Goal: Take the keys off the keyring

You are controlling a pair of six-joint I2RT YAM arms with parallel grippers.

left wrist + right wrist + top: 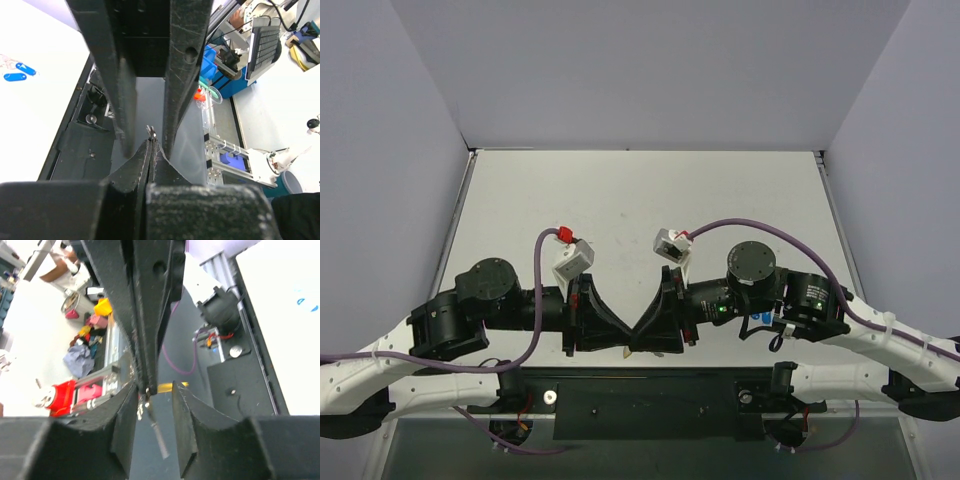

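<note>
Both grippers meet above the table's near edge. My left gripper (151, 143) (631, 336) is shut, with a small bit of metal, the keyring (151, 132), sticking out of its tips. In the right wrist view the left fingers (145, 340) come down from the top. The yellow tag (167, 387) shows just behind their tips. The thin silver-grey key (159, 439) hangs down from those tips, with a small metal piece (140, 409) beside it. My right gripper (153, 387) (647, 336) is open. Its jaws stand on either side of the left tips and the key, apart from both.
Blue-tagged keys (15, 72) lie on the white table, also seen as blue marks in the right wrist view (300, 301). Below the grippers are the black base plate (650, 400) and the table's near edge. Walls (380, 180) stand round the table.
</note>
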